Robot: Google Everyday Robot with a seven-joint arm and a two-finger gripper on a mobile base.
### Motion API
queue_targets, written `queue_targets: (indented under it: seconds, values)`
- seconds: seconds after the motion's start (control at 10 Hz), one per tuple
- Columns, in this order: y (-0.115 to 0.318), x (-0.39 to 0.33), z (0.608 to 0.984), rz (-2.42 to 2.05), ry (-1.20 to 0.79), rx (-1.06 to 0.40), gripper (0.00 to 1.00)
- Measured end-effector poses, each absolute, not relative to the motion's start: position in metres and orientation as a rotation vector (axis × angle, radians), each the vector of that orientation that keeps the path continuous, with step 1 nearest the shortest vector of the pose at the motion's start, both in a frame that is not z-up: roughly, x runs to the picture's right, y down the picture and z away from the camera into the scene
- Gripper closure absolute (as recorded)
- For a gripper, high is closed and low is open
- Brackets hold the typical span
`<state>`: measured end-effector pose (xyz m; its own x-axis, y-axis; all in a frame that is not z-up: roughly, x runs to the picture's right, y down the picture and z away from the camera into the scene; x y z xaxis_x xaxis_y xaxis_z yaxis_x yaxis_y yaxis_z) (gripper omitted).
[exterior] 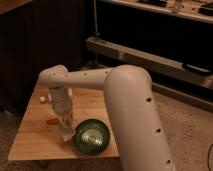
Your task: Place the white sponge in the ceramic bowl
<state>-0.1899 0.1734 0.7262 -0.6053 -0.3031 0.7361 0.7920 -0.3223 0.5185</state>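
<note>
White sponge point(66, 134) sits at the gripper point(65, 131), just at the ceramic bowl's point(91, 136) nine o'clock rim, not yet inside; whether the gripper grips it cannot be told. Placement remains outstanding. Bowl sits near the wooden table's point(30, 140) six o'clock edge, with open board toward nine o'clock.

The white arm point(125, 100) enters from the near right, extends left, then bends down at the wrist point(60, 97). The claw point(66, 131) points downward, near left.
</note>
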Motion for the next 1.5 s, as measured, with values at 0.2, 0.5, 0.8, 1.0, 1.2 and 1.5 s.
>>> queue_targets:
  seconds: [0.2,0.5,0.8,1.0,1.2,1.5]
  values:
    - [0.173,-0.164,0.724,-1.961,-1.181,-0.682,1.00]
    - [0.179,-0.148,0.721,-1.940,-1.191,-0.674,1.00]
    - [0.189,-0.122,0.716,-1.896,-1.160,-0.660,1.00]
    - [0.195,-0.111,0.710,-1.875,-1.147,-0.649,1.00]
    - [0.198,-0.099,0.710,-1.845,-1.141,-0.637,0.98]
    - [0.202,-0.104,0.717,-1.856,-1.145,-0.639,0.76]
